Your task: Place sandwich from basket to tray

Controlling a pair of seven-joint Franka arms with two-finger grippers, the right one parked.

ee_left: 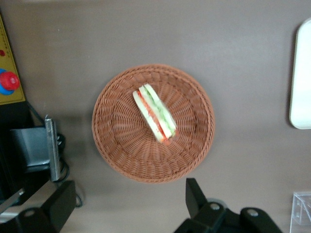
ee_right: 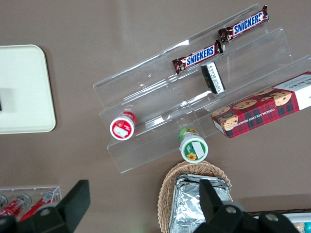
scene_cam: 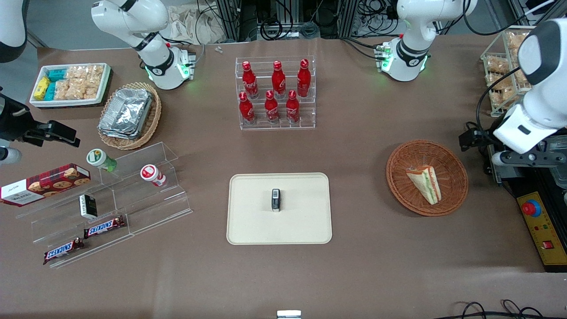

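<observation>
The sandwich [scene_cam: 425, 182] [ee_left: 155, 114], a pale wedge with green and orange-red layers, lies inside the round reddish-brown basket [scene_cam: 398, 177] [ee_left: 104, 126] toward the working arm's end of the table. My gripper [scene_cam: 466, 139] [ee_left: 129, 200] hovers high above the basket, open wide, with nothing between its fingers [ee_left: 195, 194]. The cream-beige tray [scene_cam: 248, 221] [ee_left: 302, 73] sits mid-table, toward the parked arm from the basket, and carries a small dark object [scene_cam: 275, 200] at its centre.
A clear rack of red cola bottles [scene_cam: 277, 93] stands farther from the front camera than the tray. A yellow control box with a red button [scene_cam: 538, 223] lies beside the basket, and a wire rack of snacks [scene_cam: 505, 66] stands farther back. An acrylic stand with snack bars [scene_cam: 104, 228] lies toward the parked arm's end.
</observation>
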